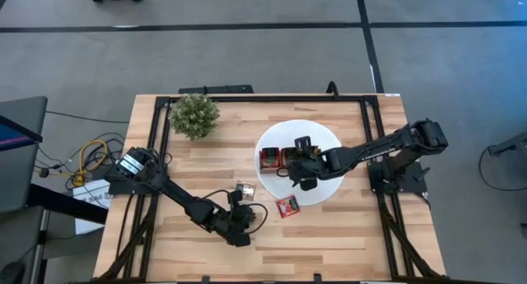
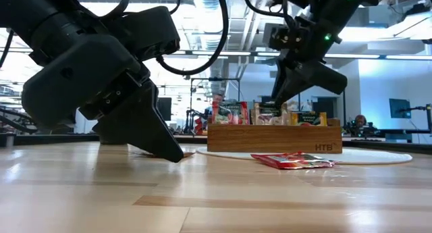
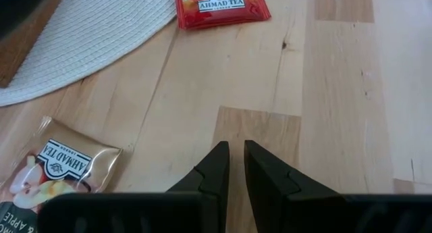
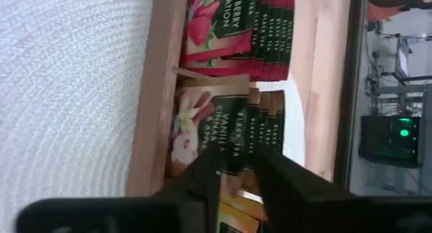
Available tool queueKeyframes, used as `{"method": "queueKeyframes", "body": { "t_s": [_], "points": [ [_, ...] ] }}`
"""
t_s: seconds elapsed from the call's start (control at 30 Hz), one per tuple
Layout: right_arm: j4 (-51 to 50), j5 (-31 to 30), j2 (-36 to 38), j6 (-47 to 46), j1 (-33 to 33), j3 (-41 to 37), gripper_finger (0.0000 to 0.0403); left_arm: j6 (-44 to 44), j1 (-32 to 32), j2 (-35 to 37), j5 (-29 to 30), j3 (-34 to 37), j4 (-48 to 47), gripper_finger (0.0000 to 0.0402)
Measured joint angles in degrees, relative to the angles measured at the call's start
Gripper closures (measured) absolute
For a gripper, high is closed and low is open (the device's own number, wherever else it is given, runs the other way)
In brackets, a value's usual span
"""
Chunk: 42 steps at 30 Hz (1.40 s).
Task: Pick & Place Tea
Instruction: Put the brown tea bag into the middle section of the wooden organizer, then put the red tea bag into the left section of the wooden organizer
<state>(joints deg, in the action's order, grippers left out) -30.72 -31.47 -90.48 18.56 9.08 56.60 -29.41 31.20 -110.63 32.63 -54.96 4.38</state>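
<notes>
sachets stand filed in the wooden tray [image 1: 284, 158] under the right gripper [image 4: 236, 167], jaws slightly parted, empty. red sachet [image 1: 287, 206] lies on the counter nearer the left gripper [image 3: 235, 167], jaws nearly clenched, empty.

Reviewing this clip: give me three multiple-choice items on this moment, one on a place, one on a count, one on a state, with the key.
1. Where does the wooden tray stand?
A. on the white plate
B. beside the plant
C. on the floor

2. How many tea sachets lie loose on the table?
A. none
B. two
C. five

3. How are the left gripper's fingers?
A. spread wide
C. gripping the plant
B. nearly together, holding nothing

Key: 1 A, the plate's rim shows all around the tray. 2 B, one red sachet near the plate and one pale sachet by the left gripper. 3 B, the left wrist view shows a thin gap over bare wood.
</notes>
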Motion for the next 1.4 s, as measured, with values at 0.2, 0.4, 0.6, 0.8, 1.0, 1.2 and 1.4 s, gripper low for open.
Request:
{"method": "queueKeyframes", "body": {
  "t_s": [0.2, 0.4, 0.6, 0.8, 1.0, 1.2, 1.4],
  "points": [
    [-0.35, -7.67, 1.06, -6.03, 1.45, 0.15, 0.0256, 0.01, 0.0, 0.0, 0.06, 0.0, -0.2, 0.0362],
    [-1.89, -9.01, 2.67, -25.1, 7.59, 0.87, 0.0249, -4.48, 1.25, 4.93, 6.17, 0.02, -7.32, 0.0362],
    [0.67, -6.48, 1.27, -46.67, 21.76, 0.9, 0.0292, -20.97, 4.66, 13.28, 15.9, 0.0, -23.94, 0.0362],
    [7.38, -5.92, -4.67, -66.45, 33.52, 0.87, 0.0318, -25.34, 4.76, 12.5, 15.43, 0.0, -25.18, 0.0346],
    [8.32, -6.48, -11.18, -81.23, 36.27, 0.11, 0.0294, -22.73, 1.06, 7.86, 10.27, 0.02, -18.51, 0.0286],
    [10.27, -4.67, -11.3, -82.76, 32.23, -3.24, 0.0217, -3.11, -0.04, 2.65, 4.86, 0.0, 0.12, 0.0238],
    [18.05, 1.37, -5.01, -79.01, 26.5, -12.53, 0.0187, 3.34, -0.04, -1.0, 3.59, 0.0, 8.39, 0.0246]
  ]
}}
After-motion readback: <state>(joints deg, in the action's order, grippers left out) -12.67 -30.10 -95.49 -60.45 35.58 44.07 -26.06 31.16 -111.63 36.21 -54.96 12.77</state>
